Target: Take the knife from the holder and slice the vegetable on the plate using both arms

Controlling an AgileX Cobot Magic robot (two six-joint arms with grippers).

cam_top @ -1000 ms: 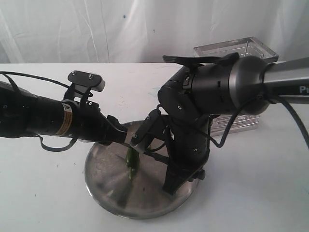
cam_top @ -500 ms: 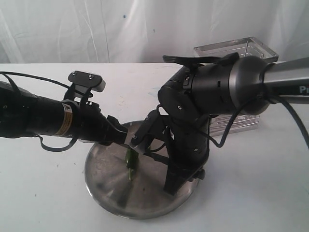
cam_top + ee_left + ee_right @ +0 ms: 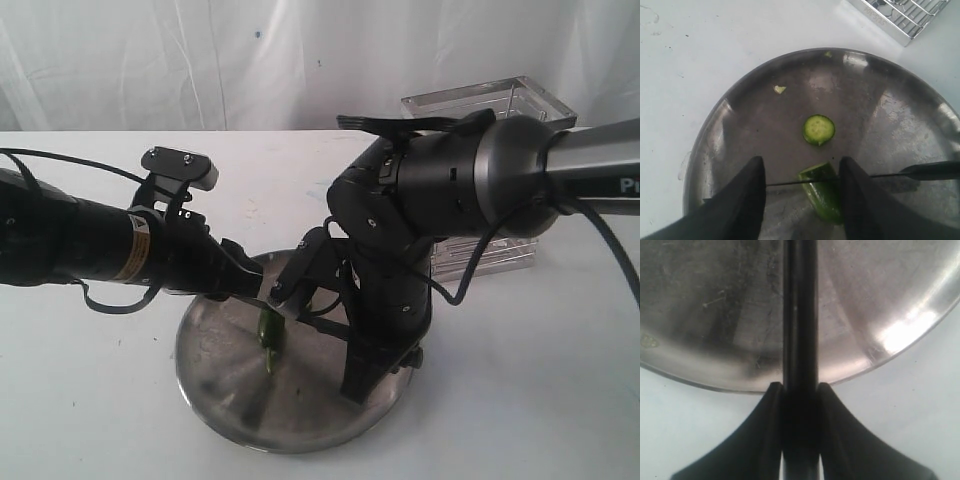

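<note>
**Blade laid across the chilli, brace astride it**

Exterior view: reaches in from the left with the left pincer (image 3: 258, 296), low over the steel plate (image 3: 225, 415) and just above the green chilli (image 3: 268, 335). Comes down from the right with the right pincer (image 3: 358, 385) at the plate's near rim. Keeps the wire holder (image 3: 480, 100) at the back of the worktop (image 3: 90, 420), well apart from the cutting.

Left wrist view: stands spread, fingers (image 3: 747, 200) either side of the chilli, touching or nearly touching it on one side and clear of it on the other. Probably fences it against rolling rather than squeezing it. Sets the knife (image 3: 932, 171) edge-down across the chilli just behind its cut end, seemingly for another thin round. Shows one cut slice (image 3: 818, 129) flat on the plate just beyond, and a pale scrap (image 3: 779, 89) nearer the rim.

Right wrist view: pinches the knife's black handle (image 3: 800, 315) between pressed fingers, over the plate's edge. Presumably grips this firmly to stop any twist under downward pressure.
</note>
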